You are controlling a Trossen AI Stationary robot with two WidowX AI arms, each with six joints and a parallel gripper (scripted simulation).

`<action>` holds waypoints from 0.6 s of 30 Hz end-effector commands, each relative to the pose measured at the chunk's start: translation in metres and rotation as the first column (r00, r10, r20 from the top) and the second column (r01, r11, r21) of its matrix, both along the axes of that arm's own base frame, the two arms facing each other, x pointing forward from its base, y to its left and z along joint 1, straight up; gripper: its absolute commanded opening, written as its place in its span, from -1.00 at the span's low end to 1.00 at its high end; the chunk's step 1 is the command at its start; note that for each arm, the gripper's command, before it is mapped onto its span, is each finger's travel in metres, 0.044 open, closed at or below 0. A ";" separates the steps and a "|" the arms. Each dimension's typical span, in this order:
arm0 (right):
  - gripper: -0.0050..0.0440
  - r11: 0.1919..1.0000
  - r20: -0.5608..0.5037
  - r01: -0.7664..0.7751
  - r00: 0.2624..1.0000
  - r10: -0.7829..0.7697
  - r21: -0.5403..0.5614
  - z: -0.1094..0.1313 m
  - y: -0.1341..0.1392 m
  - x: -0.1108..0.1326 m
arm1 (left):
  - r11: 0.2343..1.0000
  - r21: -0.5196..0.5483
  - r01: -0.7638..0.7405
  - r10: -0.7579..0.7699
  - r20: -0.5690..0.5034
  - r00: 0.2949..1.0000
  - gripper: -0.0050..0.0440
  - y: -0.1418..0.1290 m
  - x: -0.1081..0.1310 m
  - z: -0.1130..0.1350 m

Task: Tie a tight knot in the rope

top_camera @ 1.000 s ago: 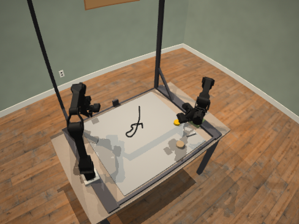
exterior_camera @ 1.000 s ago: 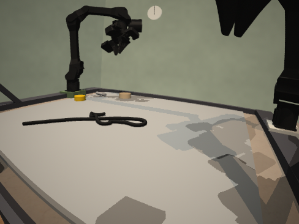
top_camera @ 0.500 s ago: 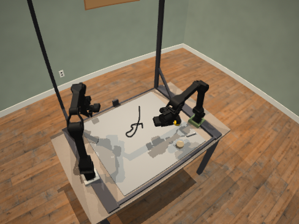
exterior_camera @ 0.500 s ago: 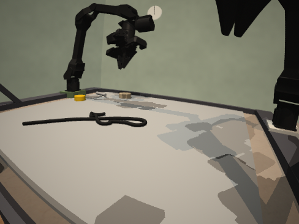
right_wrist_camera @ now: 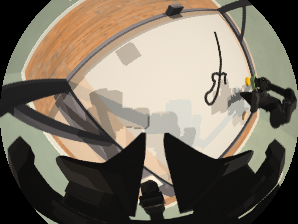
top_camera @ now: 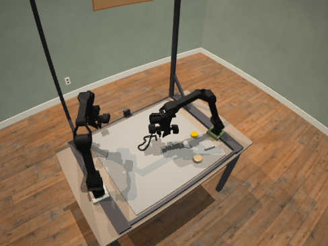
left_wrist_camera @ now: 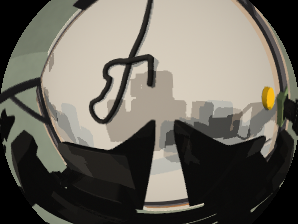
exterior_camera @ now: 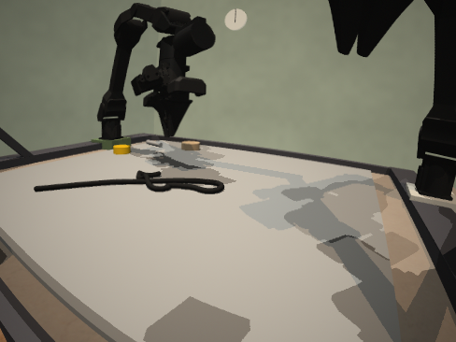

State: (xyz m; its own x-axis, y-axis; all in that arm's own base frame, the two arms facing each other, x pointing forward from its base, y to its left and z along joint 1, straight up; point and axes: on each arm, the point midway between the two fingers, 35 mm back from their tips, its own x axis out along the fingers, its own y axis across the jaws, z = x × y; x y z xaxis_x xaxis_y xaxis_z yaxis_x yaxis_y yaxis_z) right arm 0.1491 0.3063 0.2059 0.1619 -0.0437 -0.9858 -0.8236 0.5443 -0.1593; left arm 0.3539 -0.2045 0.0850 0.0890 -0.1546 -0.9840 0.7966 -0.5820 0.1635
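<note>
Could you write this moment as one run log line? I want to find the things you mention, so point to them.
rope (top_camera: 144,148) (exterior_camera: 84,185) (left_wrist_camera: 131,59) (right_wrist_camera: 220,60): looped, no tight knot | left end effector (top_camera: 163,135) (exterior_camera: 170,135) (left_wrist_camera: 165,121) : open, empty, nearer rope | right end effector (top_camera: 99,128) (exterior_camera: 352,53) (right_wrist_camera: 155,134) : open, empty, raised

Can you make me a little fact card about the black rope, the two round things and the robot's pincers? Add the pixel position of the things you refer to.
Rope: black rope (top_camera: 142,149) (exterior_camera: 93,184) (left_wrist_camera: 151,72) (right_wrist_camera: 219,55) on the table, crossing itself, with a loose loop
Tight knot: no
Round things: yellow disc (top_camera: 194,134) (exterior_camera: 121,149) (left_wrist_camera: 268,98) (right_wrist_camera: 247,81), tan disc (top_camera: 197,158) (exterior_camera: 191,146)
Left pincer (top_camera: 163,135) (exterior_camera: 169,135) (left_wrist_camera: 164,124): slightly open, empty, above the table
Right pincer (top_camera: 99,127) (exterior_camera: 355,54) (right_wrist_camera: 154,136): slightly open, empty, away from the rope
</note>
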 end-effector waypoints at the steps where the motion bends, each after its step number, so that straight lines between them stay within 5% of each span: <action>1: -0.45 1.000 0.010 0.003 1.000 -0.003 0.023 0.008 -0.001 0.000 | 1.000 0.005 0.007 -0.007 0.041 0.999 -0.45 -0.015 0.004 0.003; 8: -0.45 1.000 0.010 0.003 1.000 -0.003 0.023 0.008 -0.001 0.000 | 0.999 0.037 0.033 -0.035 0.072 0.997 -0.45 -0.046 0.000 -0.010; 18: -0.45 1.000 0.010 0.003 1.000 -0.003 0.023 0.008 -0.001 0.000 | 0.998 0.044 0.038 -0.042 0.079 0.996 -0.45 -0.053 -0.001 -0.013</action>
